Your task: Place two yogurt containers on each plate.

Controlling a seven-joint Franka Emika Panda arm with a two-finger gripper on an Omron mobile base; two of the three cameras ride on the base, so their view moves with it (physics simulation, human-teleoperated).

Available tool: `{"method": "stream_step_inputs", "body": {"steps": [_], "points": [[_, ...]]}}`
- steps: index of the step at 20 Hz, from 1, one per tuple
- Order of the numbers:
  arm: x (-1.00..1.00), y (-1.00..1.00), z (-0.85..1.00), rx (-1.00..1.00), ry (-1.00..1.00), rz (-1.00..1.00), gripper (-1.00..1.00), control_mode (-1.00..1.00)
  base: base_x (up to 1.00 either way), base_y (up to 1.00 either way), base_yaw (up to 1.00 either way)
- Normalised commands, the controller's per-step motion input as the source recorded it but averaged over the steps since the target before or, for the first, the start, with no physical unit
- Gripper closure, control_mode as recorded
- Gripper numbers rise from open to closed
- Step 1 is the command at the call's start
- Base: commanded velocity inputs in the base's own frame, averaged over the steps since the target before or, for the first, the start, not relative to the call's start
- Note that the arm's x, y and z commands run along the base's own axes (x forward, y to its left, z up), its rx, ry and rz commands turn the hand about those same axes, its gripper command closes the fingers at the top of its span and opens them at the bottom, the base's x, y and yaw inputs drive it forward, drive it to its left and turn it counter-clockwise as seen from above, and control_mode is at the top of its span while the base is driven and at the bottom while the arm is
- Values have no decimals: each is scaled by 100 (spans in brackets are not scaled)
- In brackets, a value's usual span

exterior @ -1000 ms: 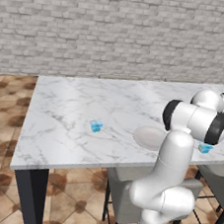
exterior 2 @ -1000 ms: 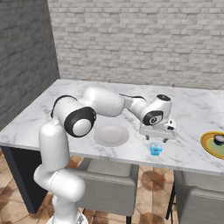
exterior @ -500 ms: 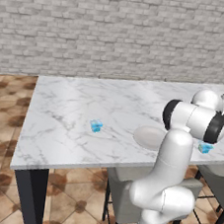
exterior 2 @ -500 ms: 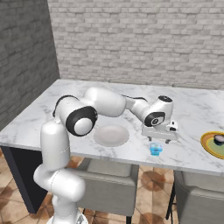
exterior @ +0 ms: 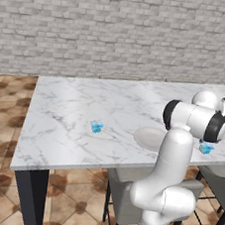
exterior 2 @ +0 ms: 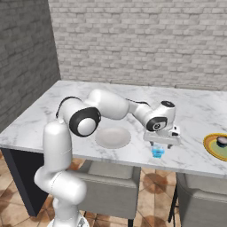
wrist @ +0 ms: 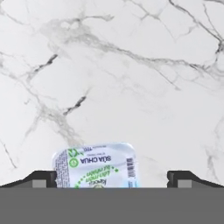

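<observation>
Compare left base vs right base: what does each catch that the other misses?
Left base alone: a second light blue yogurt container sitting alone on the marble far to the left of the off-white plate.
Right base alone: the open gripper straight above the near-edge yogurt container, not touching it, plus the yellow-rimmed plate with a dark cup on it.
Both: marble table, off-white plate with nothing on it, near-edge container, arm reaching to it.

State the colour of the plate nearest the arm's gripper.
Plain off-white plate, clearest in the right base view.
</observation>
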Motion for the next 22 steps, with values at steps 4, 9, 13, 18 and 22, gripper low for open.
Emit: {"method": "stream_step_inputs", "body": {"steps": [4,9,13,18,22], "points": [[0,6,-16,0,0,0,-100,-100,0,0,0],[0,2,-14,-2,0,0,-100,-100,0,0,0],[0,0,-9,-2,0,0,-100,-100,0,0,0],[0,0,-7,-3,0,0,-100,-100,0,0,0],[-1,0,-7,-3,0,0,-100,-100,0,0,0]]}}
